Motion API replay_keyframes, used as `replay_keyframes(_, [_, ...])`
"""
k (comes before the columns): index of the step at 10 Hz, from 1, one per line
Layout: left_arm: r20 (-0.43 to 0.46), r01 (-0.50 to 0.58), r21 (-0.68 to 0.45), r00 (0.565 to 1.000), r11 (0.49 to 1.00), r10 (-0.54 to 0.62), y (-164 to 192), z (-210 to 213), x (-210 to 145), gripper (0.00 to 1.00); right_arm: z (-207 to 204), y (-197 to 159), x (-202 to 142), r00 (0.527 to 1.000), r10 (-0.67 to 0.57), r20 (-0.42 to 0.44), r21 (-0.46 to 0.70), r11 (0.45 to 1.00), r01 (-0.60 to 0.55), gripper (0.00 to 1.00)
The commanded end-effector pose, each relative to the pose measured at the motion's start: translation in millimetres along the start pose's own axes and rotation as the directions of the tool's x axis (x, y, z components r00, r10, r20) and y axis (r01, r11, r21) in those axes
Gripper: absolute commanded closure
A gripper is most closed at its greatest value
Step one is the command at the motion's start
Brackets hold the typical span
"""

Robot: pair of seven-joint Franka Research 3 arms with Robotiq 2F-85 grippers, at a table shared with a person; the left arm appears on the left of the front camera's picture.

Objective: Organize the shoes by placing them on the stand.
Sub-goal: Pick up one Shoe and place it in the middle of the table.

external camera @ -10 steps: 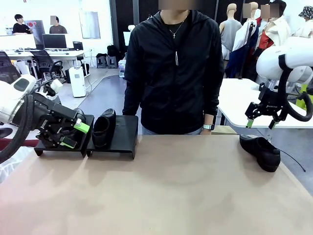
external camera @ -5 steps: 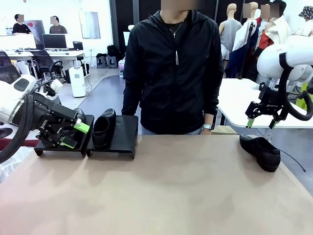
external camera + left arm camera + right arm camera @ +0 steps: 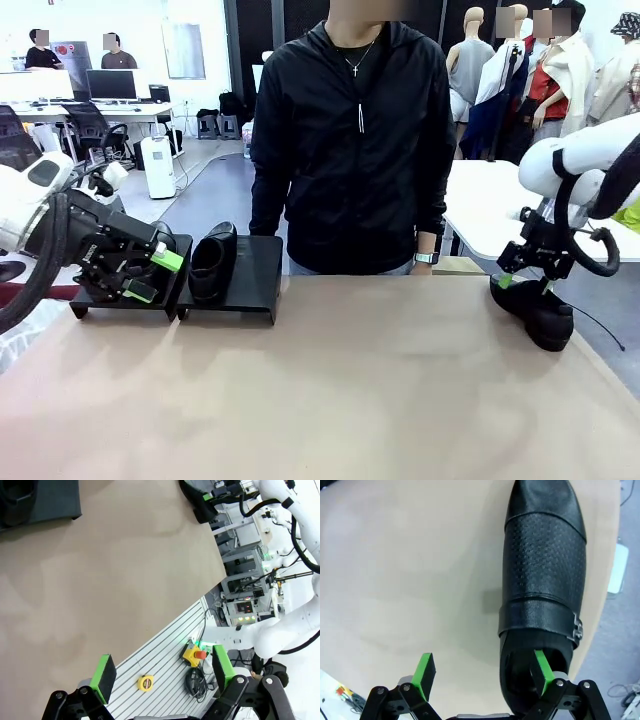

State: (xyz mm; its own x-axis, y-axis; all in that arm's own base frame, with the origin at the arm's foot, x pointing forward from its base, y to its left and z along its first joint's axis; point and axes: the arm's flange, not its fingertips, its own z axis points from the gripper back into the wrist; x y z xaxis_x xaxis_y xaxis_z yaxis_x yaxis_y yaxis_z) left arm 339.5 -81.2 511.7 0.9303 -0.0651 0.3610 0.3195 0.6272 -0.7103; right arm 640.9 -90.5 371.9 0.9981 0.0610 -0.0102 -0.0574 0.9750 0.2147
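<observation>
Front view: across the tan table, a person in a black jacket standing at the far edge, arms down. On the far left, the black stand with one loafer resting on its right platform, heel toward the camera. Partly hiding the left platform, the left gripper, turned sideways and hovering just in front of the stand, jaws spread wide, nothing between them. Near the table's right edge, a second loafer lying on the tabletop, well apart from the stand. Directly over its rear end, the right gripper, lowered close to the shoe.

Left wrist view: green pads wide apart, empty, over bare tabletop and the aluminium frame beyond the edge. On that frame, a yellow emergency-stop button and a small yellow tape measure. Corner of the stand at top left.

Right wrist view: the second loafer lengthwise beside the table's edge, strap and buckle visible. Jaws fully apart; one green pad over the shoe's opening, the other over bare table. Contact with the shoe: cannot tell.
</observation>
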Motion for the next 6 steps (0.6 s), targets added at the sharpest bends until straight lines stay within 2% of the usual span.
replay_keyframes(1, [0.003,0.002,-0.022,1.000,1.000,-0.002,-0.5,0.5,2.1,0.00,-9.5,2.7,1.0,0.999,0.035,0.016,-0.023,0.999,-0.035,0.00])
replay_keyframes(4, [0.003,0.002,-0.022,1.000,1.000,-0.002,-0.5,0.5,2.1,0.00,-16.8,-0.5,3.6,0.998,0.021,0.057,-0.046,0.999,-0.018,0.00])
replay_keyframes(6, [0.003,0.002,-0.022,1.000,1.000,-0.002,-0.5,0.5,2.1,0.00,-20.3,0.8,6.0,0.999,0.033,0.029,-0.045,0.998,-0.031,0.00])
